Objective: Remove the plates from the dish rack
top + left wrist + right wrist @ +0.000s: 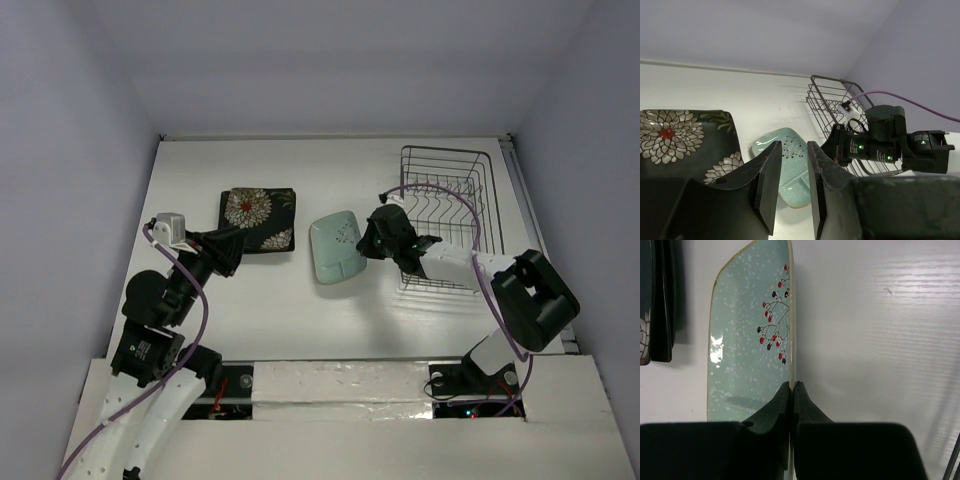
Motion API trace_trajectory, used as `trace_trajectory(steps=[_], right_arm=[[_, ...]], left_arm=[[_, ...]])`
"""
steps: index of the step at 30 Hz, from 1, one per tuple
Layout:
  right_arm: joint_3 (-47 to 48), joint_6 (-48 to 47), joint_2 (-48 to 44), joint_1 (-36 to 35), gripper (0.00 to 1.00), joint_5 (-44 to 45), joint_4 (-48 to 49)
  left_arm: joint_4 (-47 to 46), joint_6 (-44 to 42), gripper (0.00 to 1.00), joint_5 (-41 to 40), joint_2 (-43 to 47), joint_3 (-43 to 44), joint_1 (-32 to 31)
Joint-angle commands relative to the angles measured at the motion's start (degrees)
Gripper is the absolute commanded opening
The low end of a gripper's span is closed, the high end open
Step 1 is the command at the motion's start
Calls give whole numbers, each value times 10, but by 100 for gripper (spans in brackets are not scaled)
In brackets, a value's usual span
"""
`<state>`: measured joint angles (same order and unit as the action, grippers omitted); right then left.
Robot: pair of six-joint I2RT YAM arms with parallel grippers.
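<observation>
Right fingers (pixel 771 414) tight on mint plate (pixel 740 330)

White table (pixel 250 170), seemingly pale-lilac walls (pixel 60 150)

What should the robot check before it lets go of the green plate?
1. Right gripper shut on the green plate's rim: ok.
2. Green plate lying flat on the table: cannot tell; it may be tilted.
3. Green plate apart from the black flower plate: ok, a gap shows.
4. Left gripper out of the way: ok, open, beside the black flower plate.
5. Dish rack emptied: no plates seen, but the right arm hides its near end, so cannot tell.
</observation>
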<state>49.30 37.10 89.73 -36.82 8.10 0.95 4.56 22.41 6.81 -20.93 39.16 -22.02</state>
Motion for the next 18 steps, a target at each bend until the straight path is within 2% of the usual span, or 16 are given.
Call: trace_trajectory(steps=[1, 4, 7, 8, 10, 11, 18], right_arm=[[-20, 29, -1, -2, 0, 12, 99], [-38, 35, 9, -2, 0, 13, 109], [-46, 36, 20, -2, 11, 10, 106], [-49, 35, 21, -2, 19, 15, 104], [-53, 32, 21, -2, 26, 24, 95], [-53, 30, 21, -2, 34, 24, 94], [-47, 10, 16, -2, 65, 25, 67]], left_arm=[[-23, -4, 24, -2, -7, 14, 1], [-23, -4, 27, -1, -11, 14, 1], [-24, -4, 33, 0, -18, 14, 1], [-24, -4, 35, 0, -18, 14, 1], [-24, -4, 43, 1, -18, 14, 1], [-24, -4, 45, 0, -21, 14, 1], [-19, -8, 65, -9, -23, 15, 7]])
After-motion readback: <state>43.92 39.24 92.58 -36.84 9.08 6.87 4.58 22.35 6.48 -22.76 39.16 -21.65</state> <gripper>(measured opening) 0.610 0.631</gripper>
